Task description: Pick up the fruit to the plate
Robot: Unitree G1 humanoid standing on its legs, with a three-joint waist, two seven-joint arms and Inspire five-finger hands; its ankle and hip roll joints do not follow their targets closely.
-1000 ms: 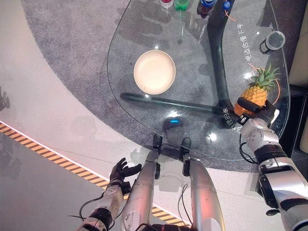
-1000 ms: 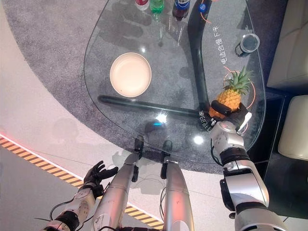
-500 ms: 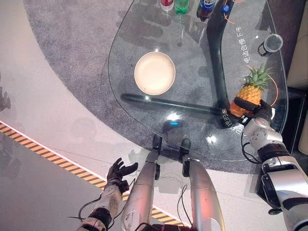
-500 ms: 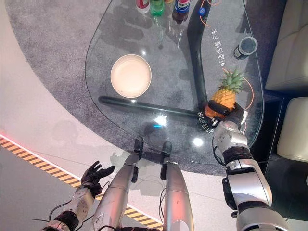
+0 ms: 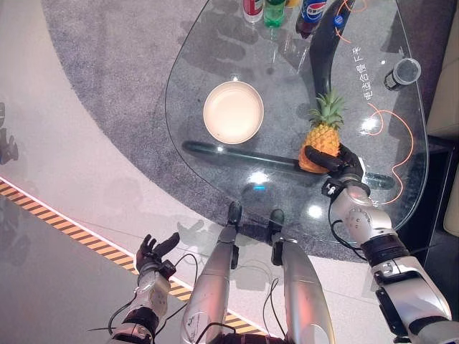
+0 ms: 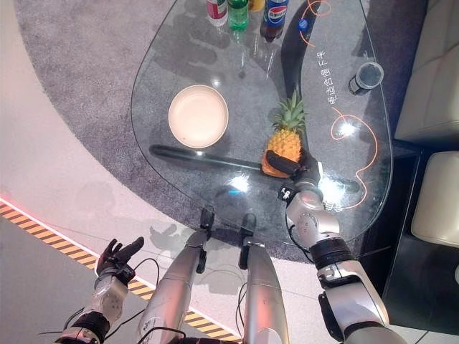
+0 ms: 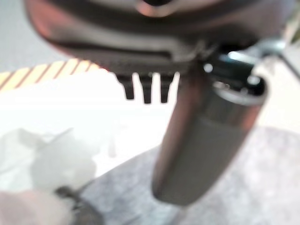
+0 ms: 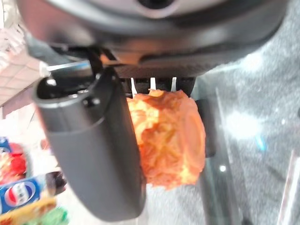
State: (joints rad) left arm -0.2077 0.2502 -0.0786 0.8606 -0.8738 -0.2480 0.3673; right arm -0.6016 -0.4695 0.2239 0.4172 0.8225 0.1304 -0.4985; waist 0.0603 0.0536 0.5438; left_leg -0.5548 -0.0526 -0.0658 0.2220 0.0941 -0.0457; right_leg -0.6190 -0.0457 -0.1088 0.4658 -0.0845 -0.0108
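- Your right hand (image 5: 343, 161) is curled round the lower body of the pineapple (image 5: 322, 135): dark fingers wrap its orange base on the near side. The right wrist view shows the thumb (image 8: 93, 154) alongside the fruit's skin (image 8: 166, 136), close against it.
- The pineapple stands upright, leafy crown pointing to the far side, over the glass table (image 5: 215, 50). You cannot tell whether its base touches the glass.
- Your left hand (image 5: 153, 252) hangs low at your left, off the table, above the pale floor near the yellow-and-black striped tape (image 5: 86, 240). Its fingers are spread loosely and hold nothing.
- The plate (image 5: 233, 112), round and cream, sits bare on the glass to the left of the pineapple, well apart from it, with open glass between the two.
- A dark curved table support (image 5: 237, 152) shows under the glass, running from below the plate towards the fruit's base.
- Far edge: a row of bottles (image 6: 237, 11), red, green and blue-labelled, stands well beyond plate and fruit.
- Far right: a dark can (image 5: 404, 72) stands near the rim, and a thin orange looped line (image 5: 401, 136) marks the glass to the right of your right hand.
- The table's near rim curves behind your right wrist, under the forearm; grey carpet (image 5: 115, 64) lies under and left of the table.
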